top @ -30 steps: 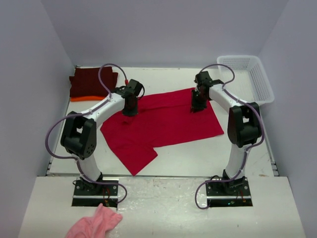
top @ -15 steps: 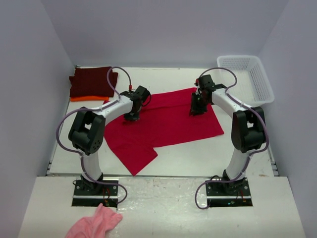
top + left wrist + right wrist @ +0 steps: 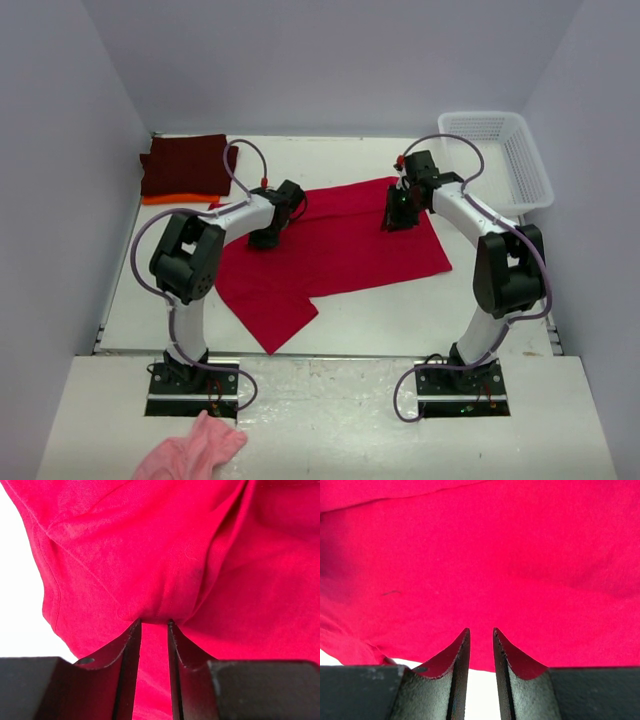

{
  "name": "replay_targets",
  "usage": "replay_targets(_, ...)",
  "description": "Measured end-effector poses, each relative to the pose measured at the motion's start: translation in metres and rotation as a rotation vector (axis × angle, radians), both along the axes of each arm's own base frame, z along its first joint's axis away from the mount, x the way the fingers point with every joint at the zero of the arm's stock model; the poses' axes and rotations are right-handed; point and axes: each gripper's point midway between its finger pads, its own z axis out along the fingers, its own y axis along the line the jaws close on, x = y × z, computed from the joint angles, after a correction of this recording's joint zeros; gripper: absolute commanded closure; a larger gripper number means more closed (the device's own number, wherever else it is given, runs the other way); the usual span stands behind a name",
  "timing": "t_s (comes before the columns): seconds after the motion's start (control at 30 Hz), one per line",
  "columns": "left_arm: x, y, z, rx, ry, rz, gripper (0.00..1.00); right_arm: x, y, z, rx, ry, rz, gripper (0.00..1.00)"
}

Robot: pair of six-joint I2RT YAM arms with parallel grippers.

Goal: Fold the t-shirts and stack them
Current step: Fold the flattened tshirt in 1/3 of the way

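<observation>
The white surface (image 3: 400,310) fills most of the overhead view, walled on three sides. Spread across its middle lies the bright red t-shirt (image 3: 340,250), mostly flat, with one flap reaching toward the near edge.

The left arm (image 3: 225,215) bends over the shirt's left part and the right arm (image 3: 470,215) over its far right part. The left wrist is down at the cloth; the right hovers above it.

A white mesh basket (image 3: 538,170) sits in the far right corner, apart from the shirt. In the far left corner the dark maroon t-shirt (image 3: 185,165) lies folded on top of the orange t-shirt (image 3: 165,199), of which only a thin strip shows along the near side. A small pink cloth (image 3: 195,450) lies on the near ledge, just beside the left arm's base.

The left jaws are released. Their fingers (image 3: 127,650) stand a narrow gap apart, with the tips against a pucker in the red cloth where several creases meet. The right jaws are likewise parted by a narrow gap and grasp nothing. Their fingers (image 3: 455,655) hang over the shirt's edge, and between them show red cloth and, nearer the camera, bare white surface.
</observation>
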Motion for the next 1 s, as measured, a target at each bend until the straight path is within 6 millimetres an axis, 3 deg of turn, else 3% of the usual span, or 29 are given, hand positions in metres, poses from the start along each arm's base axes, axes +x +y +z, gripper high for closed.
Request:
replay_targets(0.23, -0.002, 0.002, -0.009, 0.017, 0.022, 0.0, 1.0, -0.002, 0.0, -0.002, 0.0, 0.006, 0.001, 0.74)
replay_targets(0.67, 0.002, 0.004, -0.001, 0.027, -0.004, 0.003, 1.0, -0.004, 0.002, -0.006, 0.001, 0.007, 0.007, 0.76)
replay_targets(0.77, 0.004, 0.004, 0.01, 0.02, -0.035, 0.001, 0.75, -0.006, 0.003, -0.008, 0.0, 0.009, 0.012, 0.76)
replay_targets(1.0, 0.012, -0.005, 0.055, -0.078, -0.154, -0.006, 0.74, -0.008, 0.007, -0.007, 0.001, 0.007, 0.023, 0.76)
